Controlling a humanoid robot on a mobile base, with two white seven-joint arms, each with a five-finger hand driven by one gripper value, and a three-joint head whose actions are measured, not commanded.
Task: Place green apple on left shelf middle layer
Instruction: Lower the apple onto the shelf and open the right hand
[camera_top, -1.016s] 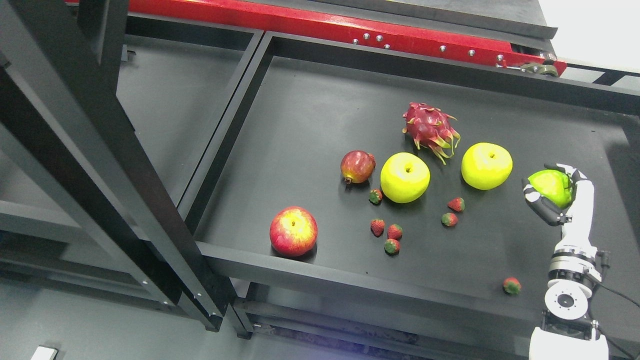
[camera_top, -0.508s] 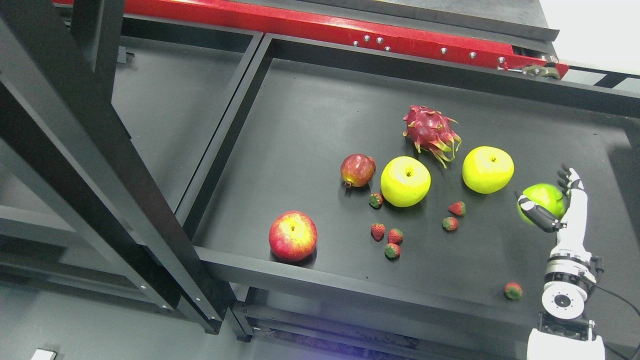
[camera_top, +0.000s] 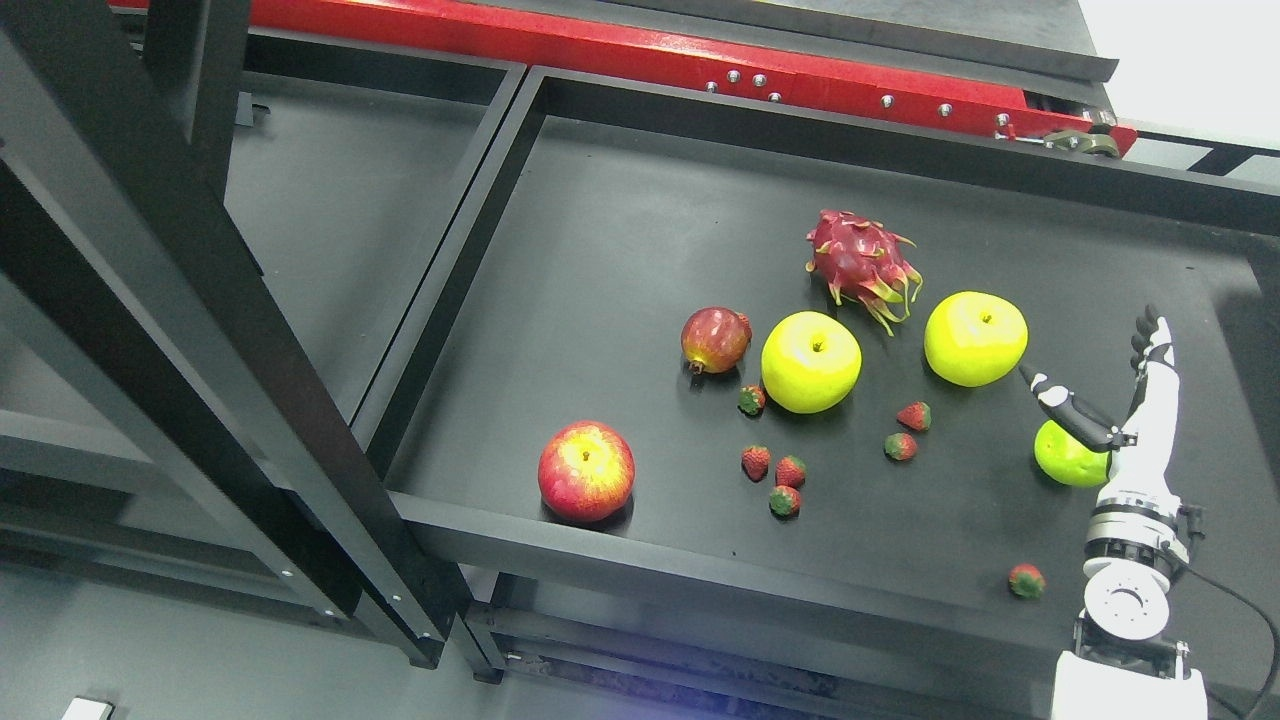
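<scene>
The green apple (camera_top: 1066, 460) lies on the black shelf board (camera_top: 620, 250) at the right, partly hidden behind my right hand's thumb and wrist. My right hand (camera_top: 1100, 375) stands above it, fingers (camera_top: 1148, 335) straight up and thumb spread leftward, holding nothing. The hand is open. My left arm does not show.
Two yellow apples (camera_top: 810, 361) (camera_top: 975, 338), a dragon fruit (camera_top: 860, 262), a pomegranate (camera_top: 715, 338), a red apple (camera_top: 586, 470) and several strawberries (camera_top: 785, 470) lie on the same board. One strawberry (camera_top: 1026, 580) sits near the front edge. Black shelf posts (camera_top: 200, 330) stand at the left.
My right hand's fingers have spread and let go of the green apple. The apple has dropped from the hand and now lies lower on the board.
</scene>
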